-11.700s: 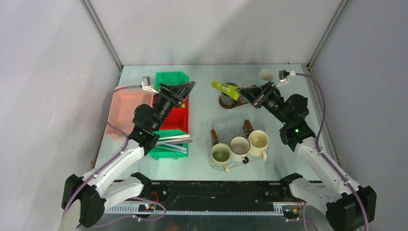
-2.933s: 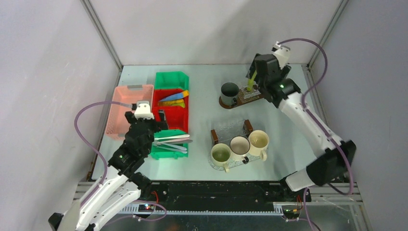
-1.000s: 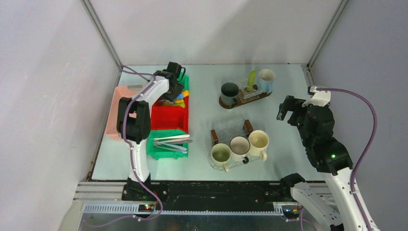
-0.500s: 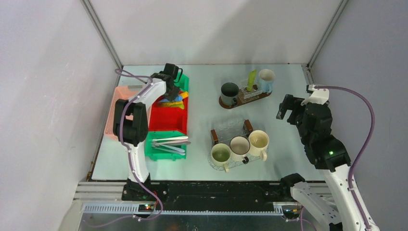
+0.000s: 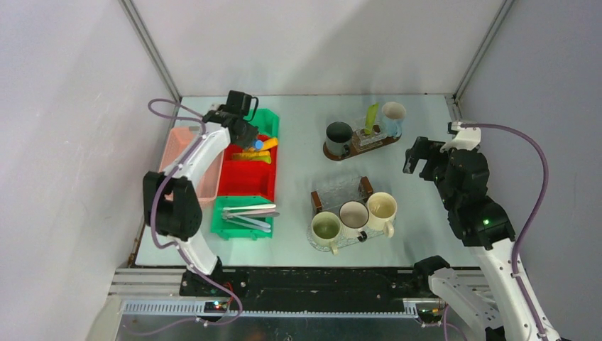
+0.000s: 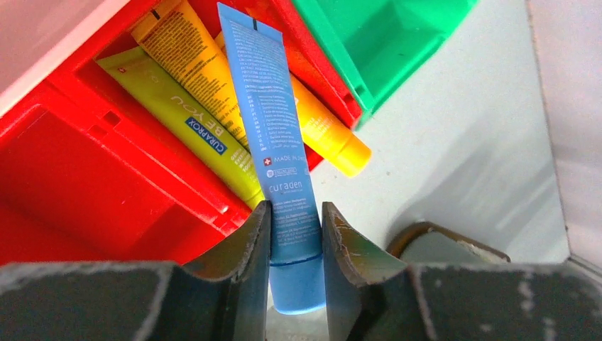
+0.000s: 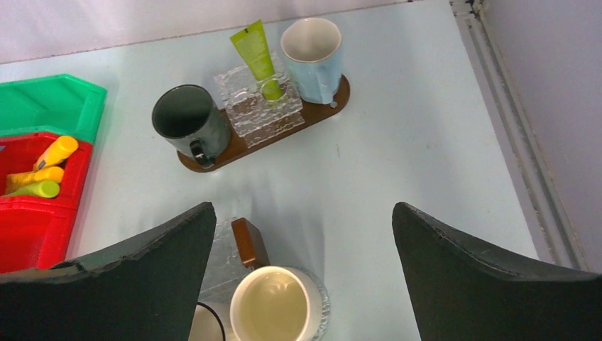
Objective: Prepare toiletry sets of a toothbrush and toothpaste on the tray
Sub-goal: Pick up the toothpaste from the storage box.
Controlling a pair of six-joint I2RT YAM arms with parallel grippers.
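Clamped in the left claw [image 6: 296, 227] near its stiffer cap end: a blue tube [image 6: 259, 106], probably light, squashy, slippery.

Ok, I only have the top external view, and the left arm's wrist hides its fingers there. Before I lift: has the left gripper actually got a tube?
Observer: Yes. The left wrist view shows the left gripper shut on the blue tube, pinching it just above the cap.
Operator: Anything else caught with it?
Observer: No. The yellow-green tube and the orange tube lie in the red bin; only the blue one is between the fingers.
Operator: Which way up is the green tube on the far tray?
Observer: Cap down in the clear holder, per the right wrist view of the green tube.
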